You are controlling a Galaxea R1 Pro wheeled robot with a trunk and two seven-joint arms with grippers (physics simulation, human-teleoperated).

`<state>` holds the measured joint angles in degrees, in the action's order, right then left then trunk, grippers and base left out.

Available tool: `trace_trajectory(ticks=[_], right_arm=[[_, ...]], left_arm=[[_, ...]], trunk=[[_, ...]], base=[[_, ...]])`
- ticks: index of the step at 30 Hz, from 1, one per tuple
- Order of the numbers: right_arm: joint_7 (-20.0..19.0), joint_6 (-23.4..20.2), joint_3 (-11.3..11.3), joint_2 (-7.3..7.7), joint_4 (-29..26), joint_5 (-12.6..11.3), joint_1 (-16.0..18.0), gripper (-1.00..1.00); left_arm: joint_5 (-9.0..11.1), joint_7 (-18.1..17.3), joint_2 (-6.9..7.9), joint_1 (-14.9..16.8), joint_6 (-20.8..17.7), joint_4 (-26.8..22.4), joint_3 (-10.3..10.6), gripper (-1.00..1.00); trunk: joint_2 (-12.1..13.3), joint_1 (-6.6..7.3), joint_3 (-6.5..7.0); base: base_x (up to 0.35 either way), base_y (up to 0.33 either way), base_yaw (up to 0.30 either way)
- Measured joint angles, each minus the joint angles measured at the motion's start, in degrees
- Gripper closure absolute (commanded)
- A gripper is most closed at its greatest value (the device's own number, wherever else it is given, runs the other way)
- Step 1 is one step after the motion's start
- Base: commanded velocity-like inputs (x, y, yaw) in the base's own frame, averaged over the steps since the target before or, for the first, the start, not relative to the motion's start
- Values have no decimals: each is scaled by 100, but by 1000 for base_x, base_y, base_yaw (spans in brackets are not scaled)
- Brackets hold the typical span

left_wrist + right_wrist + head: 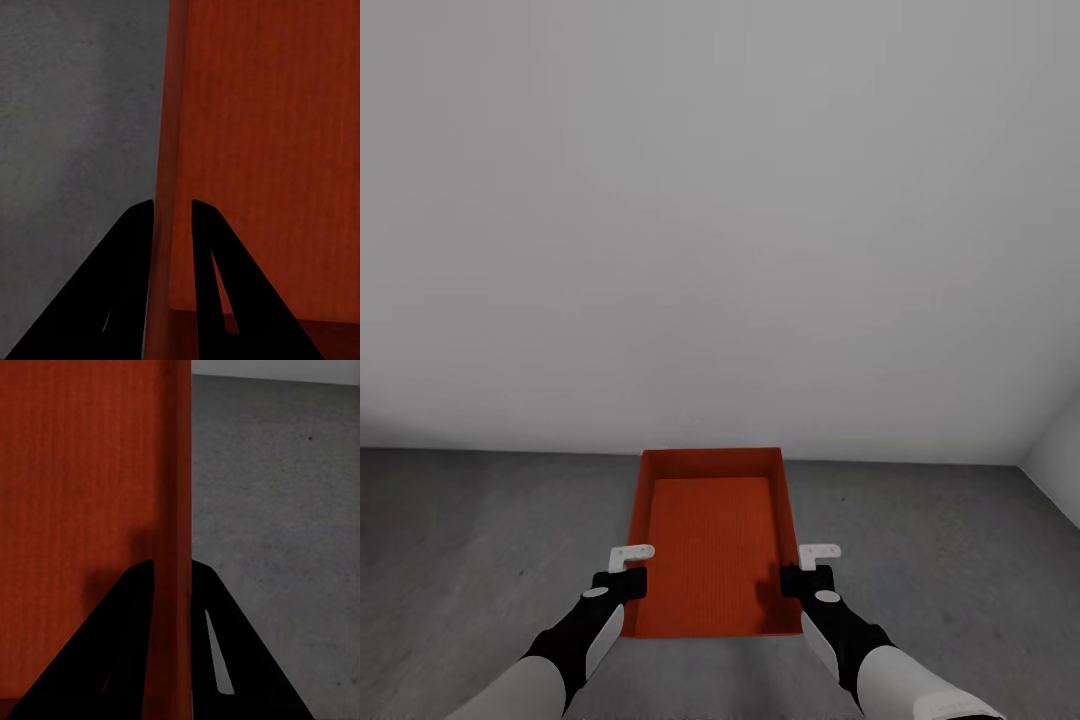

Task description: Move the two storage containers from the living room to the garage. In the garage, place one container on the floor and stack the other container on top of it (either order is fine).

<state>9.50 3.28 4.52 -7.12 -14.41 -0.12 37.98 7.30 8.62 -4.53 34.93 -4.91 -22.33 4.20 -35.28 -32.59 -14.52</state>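
One orange bin [712, 540] sits over the grey floor [480, 540] near a white wall [720, 200]. Left gripper [172, 217] jaws pinch its left wall; right gripper [172, 577] jaws pinch its right wall.

A plain white-grey wall [720, 220] meets mottled dark grey concrete floor [480, 540]; a second wall [1060, 455] forms a corner at right.
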Motion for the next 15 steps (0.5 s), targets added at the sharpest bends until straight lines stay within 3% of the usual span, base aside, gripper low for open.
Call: trace_trajectory(ticks=[15], right_arm=[[1,5,3,1,0,-1,-1,100]], left_arm=[[1,0,0,0,7,3,1,100]], trunk=[[0,0,-139]], base=[[0,0,0]])
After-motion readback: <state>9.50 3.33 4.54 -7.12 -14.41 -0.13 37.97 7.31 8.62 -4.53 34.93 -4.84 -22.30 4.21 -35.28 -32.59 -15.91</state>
